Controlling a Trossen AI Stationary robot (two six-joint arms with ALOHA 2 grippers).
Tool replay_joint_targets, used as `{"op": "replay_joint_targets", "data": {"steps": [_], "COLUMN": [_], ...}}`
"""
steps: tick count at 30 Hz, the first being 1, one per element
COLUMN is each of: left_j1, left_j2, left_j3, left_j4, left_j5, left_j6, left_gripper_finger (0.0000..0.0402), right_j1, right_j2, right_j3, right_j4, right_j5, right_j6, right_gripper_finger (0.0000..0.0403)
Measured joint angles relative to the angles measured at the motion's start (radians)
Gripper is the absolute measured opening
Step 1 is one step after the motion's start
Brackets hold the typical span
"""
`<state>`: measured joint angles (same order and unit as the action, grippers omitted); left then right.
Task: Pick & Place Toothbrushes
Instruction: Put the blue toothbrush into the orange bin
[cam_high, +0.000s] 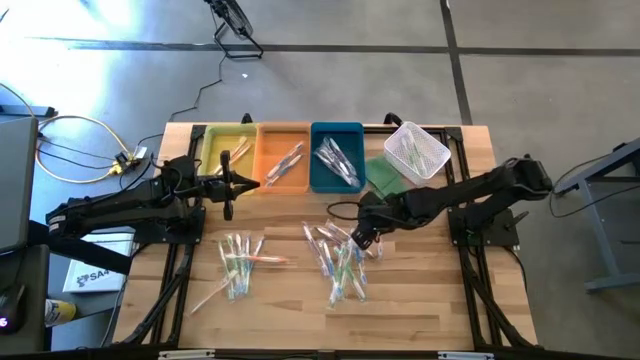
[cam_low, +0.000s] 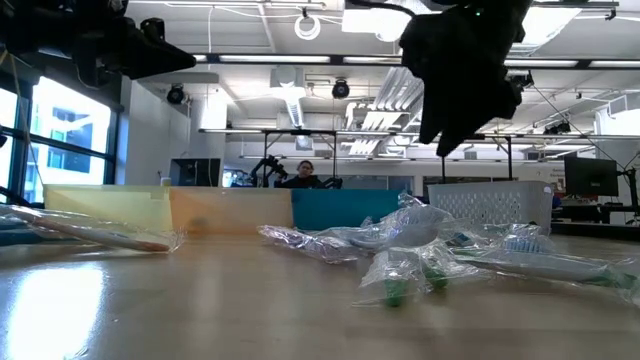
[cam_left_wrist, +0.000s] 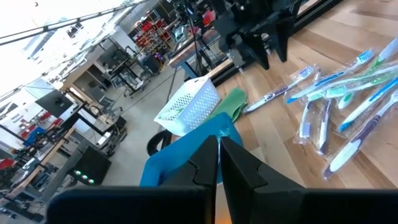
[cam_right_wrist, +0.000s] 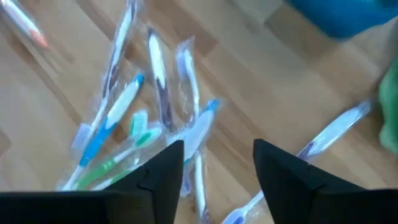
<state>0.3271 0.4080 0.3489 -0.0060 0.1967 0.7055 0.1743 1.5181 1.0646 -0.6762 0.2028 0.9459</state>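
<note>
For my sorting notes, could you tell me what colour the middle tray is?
Orange; the middle tray shows best in the high view.

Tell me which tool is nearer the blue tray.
Right. The right tool hangs open just below the blue tray, over the toothbrushes. The left tool, shut, sits by the orange tray.

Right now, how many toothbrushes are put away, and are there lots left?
Done: a few toothbrushes already lie in the yellow tray, orange tray and blue tray.
In hand: nothing. The right gripper hangs open over the right pile; the left gripper is shut and empty by the yellow and orange trays.
Left: lots, in that pile and the left pile.
</note>
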Motion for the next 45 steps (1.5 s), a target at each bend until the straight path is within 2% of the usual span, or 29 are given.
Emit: {"op": "replay_joint_targets", "data": {"steps": [5,15,22,45], "left_j1": [0.000,0.000,0.000,0.000], "left_j2": [0.000,0.000,0.000,0.000], "left_j3": [0.000,0.000,0.000,0.000], "left_j4": [-0.004,-0.034,-0.049,-0.049], "left_j5": [0.000,0.001,0.001,0.001], "left_j6": [0.000,-0.001,-0.001,-0.001], "left_gripper_finger": [0.0014,0.0014,0.0014,0.0014], "right_j1": [0.001,0.000,0.000,0.000], "right_j2": [0.048,0.158,0.191,0.191], "right_j3": [0.000,0.000,0.000,0.000], "right_j4": [0.008,0.083,0.128,0.143], "right_j5": [-0.027,-0.082,-0.106,0.001], "right_j6": [0.029,0.027,0.027,0.028], "right_gripper_finger": [0.0203,0.0203,0.0203,0.0203]}}
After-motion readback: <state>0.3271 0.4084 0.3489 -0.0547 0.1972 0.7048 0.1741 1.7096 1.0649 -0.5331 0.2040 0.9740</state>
